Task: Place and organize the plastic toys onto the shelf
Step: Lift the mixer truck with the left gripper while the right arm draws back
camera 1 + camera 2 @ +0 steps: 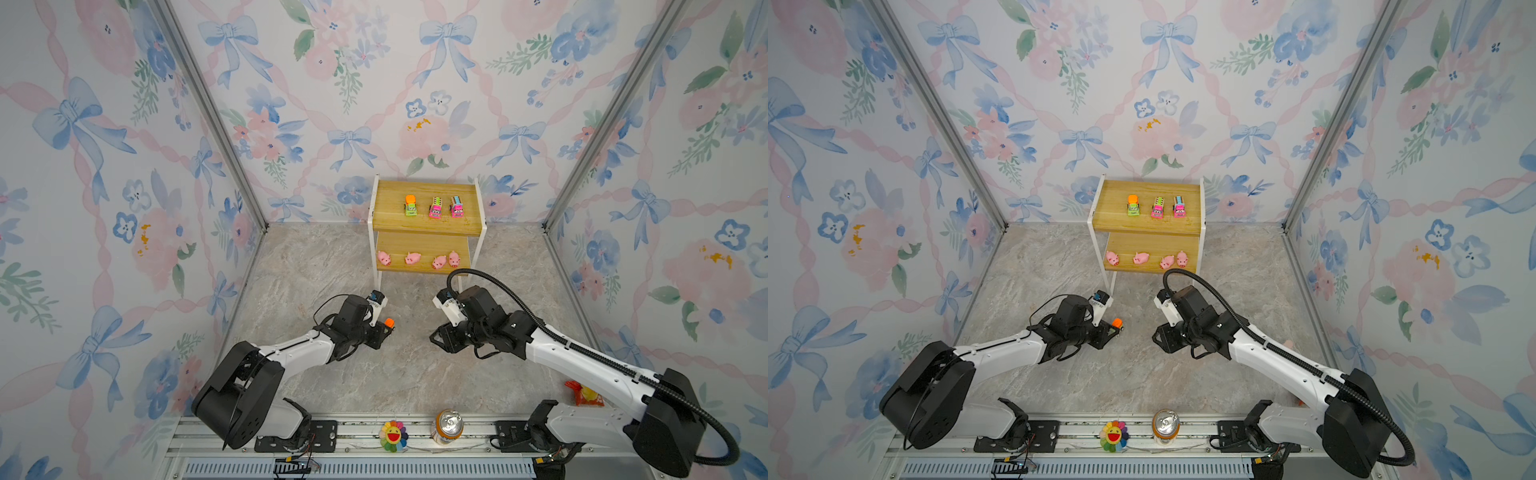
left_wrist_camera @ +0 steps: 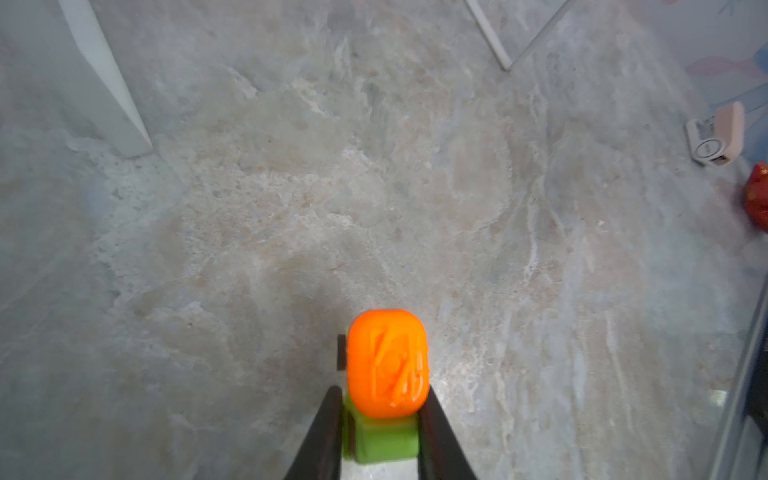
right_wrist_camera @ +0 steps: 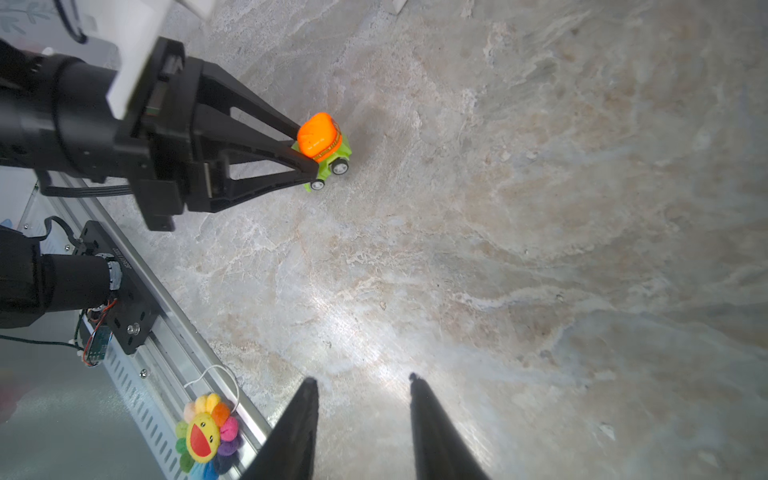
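The left hand (image 3: 306,153) is pinching just one end of the green truck (image 3: 322,133), risking a twist-out when lifting to the shelf (image 1: 465,195) well beyond it; the right hand (image 3: 361,379) is idling half-open, empty.

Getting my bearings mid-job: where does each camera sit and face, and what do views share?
Both top views: overhead, looking down at two-tier yellow wooden shelf; left arm, right arm show.
Left wrist: behind left gripper, gripping green plastic truck with orange top.
Right wrist: behind open right gripper, facing marbled floor.
Shared: right wrist also shows that truck.
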